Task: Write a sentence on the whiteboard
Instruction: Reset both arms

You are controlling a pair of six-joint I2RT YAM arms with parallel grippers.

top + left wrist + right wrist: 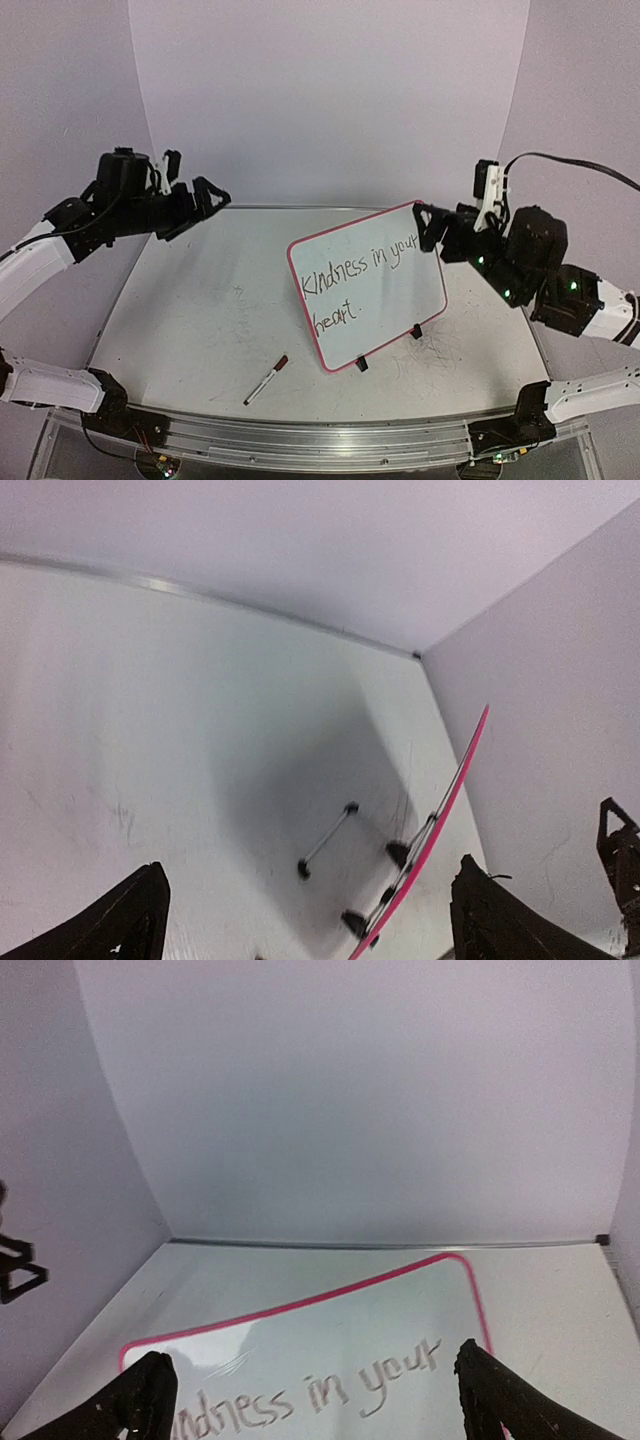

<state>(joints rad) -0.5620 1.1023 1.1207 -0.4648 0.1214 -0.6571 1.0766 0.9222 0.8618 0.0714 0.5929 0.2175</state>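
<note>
— Two lines of writing on the whiteboard (385,310), is that right?

— Yes. The sentence (355,275) reads "Kindness in your heart." in black, full stop included, so I judge the writing done.

— Where does the board stand?

— Right of the middle of the table (180,320), leaning back on its two black clip feet (362,364), face toward the near edge. That slope suits a pen coming down from above.

— And the pen?

— The marker (266,379) lies flat on the table, near and left of the board, well apart from both arms.

— The hands?

— The left gripper (200,198) hangs high at the far left, fingers wide apart, holding nothing. The right gripper (430,228) is high in the air, clear of the board, fingers spread as well.
</note>
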